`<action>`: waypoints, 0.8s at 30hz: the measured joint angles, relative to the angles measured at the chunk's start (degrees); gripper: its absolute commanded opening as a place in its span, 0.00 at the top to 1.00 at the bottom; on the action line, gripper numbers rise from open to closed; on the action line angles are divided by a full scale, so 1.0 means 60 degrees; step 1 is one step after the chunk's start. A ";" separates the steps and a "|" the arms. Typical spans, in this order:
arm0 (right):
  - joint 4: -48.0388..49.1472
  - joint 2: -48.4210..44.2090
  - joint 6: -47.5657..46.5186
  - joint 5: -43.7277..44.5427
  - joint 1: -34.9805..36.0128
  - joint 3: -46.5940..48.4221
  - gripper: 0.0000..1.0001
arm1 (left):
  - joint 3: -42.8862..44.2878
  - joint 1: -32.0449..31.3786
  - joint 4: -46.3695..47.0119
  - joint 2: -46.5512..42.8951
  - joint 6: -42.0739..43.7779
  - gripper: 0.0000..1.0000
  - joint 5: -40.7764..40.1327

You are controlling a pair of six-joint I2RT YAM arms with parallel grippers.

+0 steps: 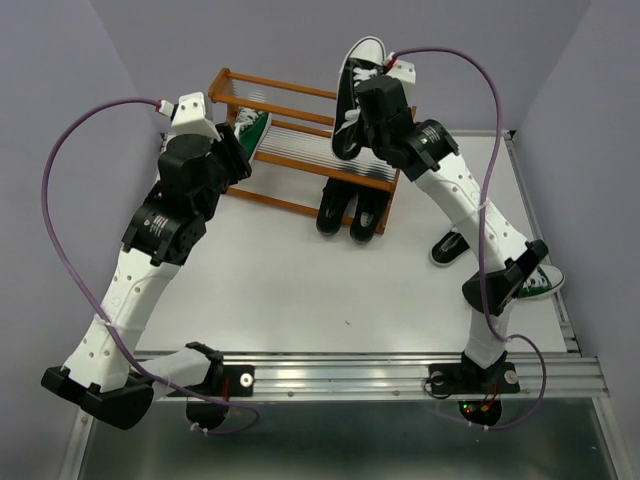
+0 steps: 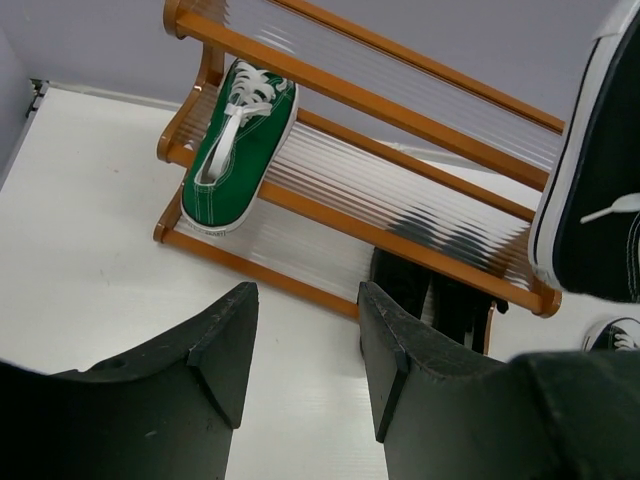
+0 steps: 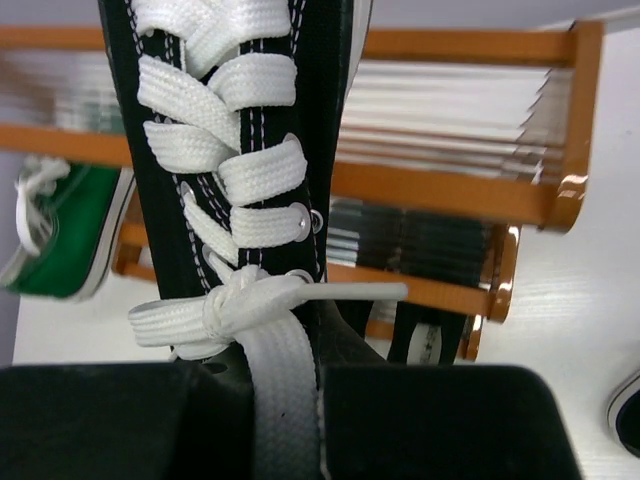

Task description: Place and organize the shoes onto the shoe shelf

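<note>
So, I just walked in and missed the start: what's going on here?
Two robot arms are loading a shoe shelf. The right fingers are shut on a black sneaker, holding it above the shelf's right end. The left fingers hang open and empty by the left end, where a green sneaker lies on the shelf. An all-black pair sits at its bottom right; a second black sneaker and second green sneaker lie on the table.

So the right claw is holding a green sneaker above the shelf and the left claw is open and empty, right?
Not quite. The right claw holds a black sneaker with white laces, not a green one; the right wrist view shows it. The rest is right.
</note>
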 measured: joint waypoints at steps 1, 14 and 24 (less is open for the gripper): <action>0.0029 0.0160 0.0018 0.0131 -0.0171 0.0306 0.99 | 0.0000 0.0011 0.0000 0.0000 0.0000 0.45 0.0004; 0.0153 0.1045 0.0171 0.0295 -0.0958 0.1264 0.99 | -0.0007 0.0076 -0.0062 0.0000 -0.0004 0.45 0.0022; 0.0175 0.1049 0.0335 0.0178 -0.1027 0.1206 0.99 | -0.0055 0.0131 -0.0066 -0.0011 -0.0004 0.44 0.0058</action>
